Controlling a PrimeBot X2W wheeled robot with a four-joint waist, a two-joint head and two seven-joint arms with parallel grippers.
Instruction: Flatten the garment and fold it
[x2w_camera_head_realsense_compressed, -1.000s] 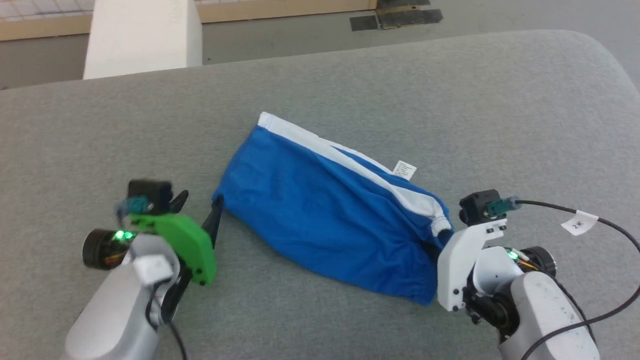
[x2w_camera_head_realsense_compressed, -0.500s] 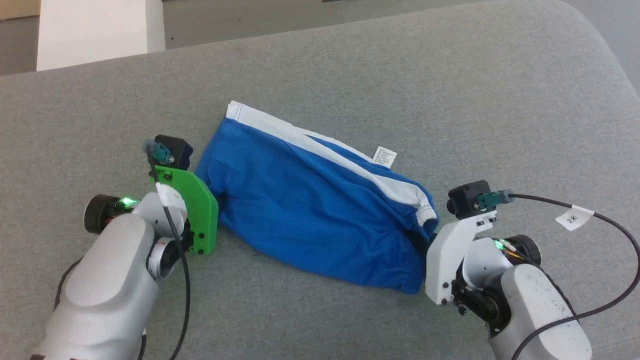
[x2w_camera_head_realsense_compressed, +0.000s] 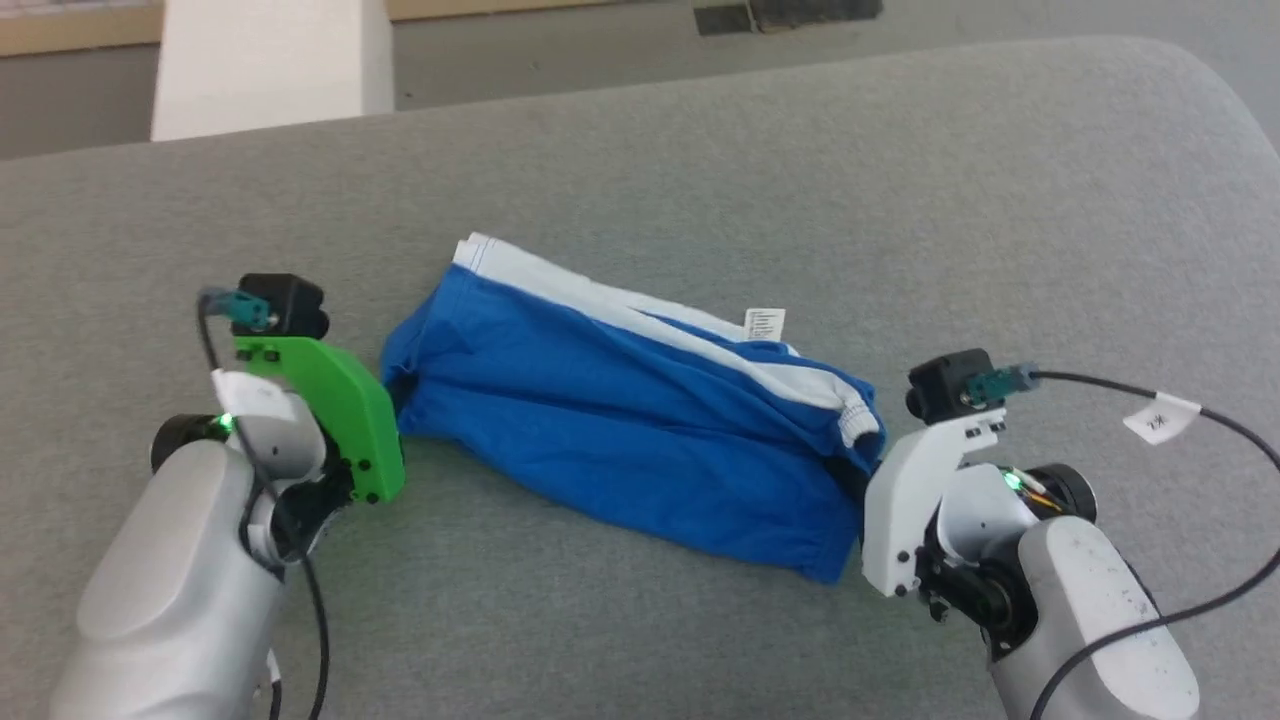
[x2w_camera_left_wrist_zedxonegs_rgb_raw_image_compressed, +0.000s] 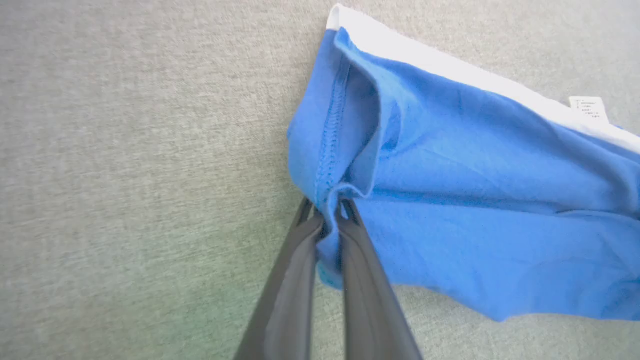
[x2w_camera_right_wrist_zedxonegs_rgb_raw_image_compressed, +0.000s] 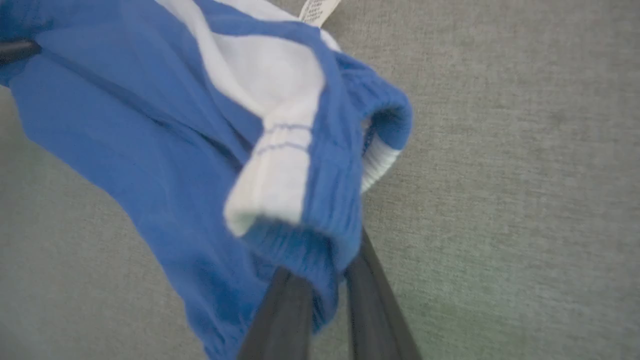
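The garment (x2w_camera_head_realsense_compressed: 620, 430), blue shorts with a white side stripe and a small white tag (x2w_camera_head_realsense_compressed: 765, 324), lies slanted across the grey padded table (x2w_camera_head_realsense_compressed: 700, 150). My left gripper (x2w_camera_left_wrist_zedxonegs_rgb_raw_image_compressed: 327, 212) is shut on the stitched blue hem at the garment's (x2w_camera_left_wrist_zedxonegs_rgb_raw_image_compressed: 475, 210) left end, behind the green wrist mount (x2w_camera_head_realsense_compressed: 330, 400). My right gripper (x2w_camera_right_wrist_zedxonegs_rgb_raw_image_compressed: 325, 280) is shut on the gathered waistband of the garment (x2w_camera_right_wrist_zedxonegs_rgb_raw_image_compressed: 150, 140) at its right end, under the white wrist mount (x2w_camera_head_realsense_compressed: 910, 500). The cloth between the two grips is creased and sags.
A white pillar (x2w_camera_head_realsense_compressed: 265, 65) and bare floor lie beyond the table's far edge. A black cable with a paper label (x2w_camera_head_realsense_compressed: 1160, 420) trails from my right wrist. Grey table surface extends all around the garment.
My left gripper went from open beside the garment's left edge to shut on the hem. The hem is bunched and slightly raised. The head camera has shifted; the right grip is unchanged.
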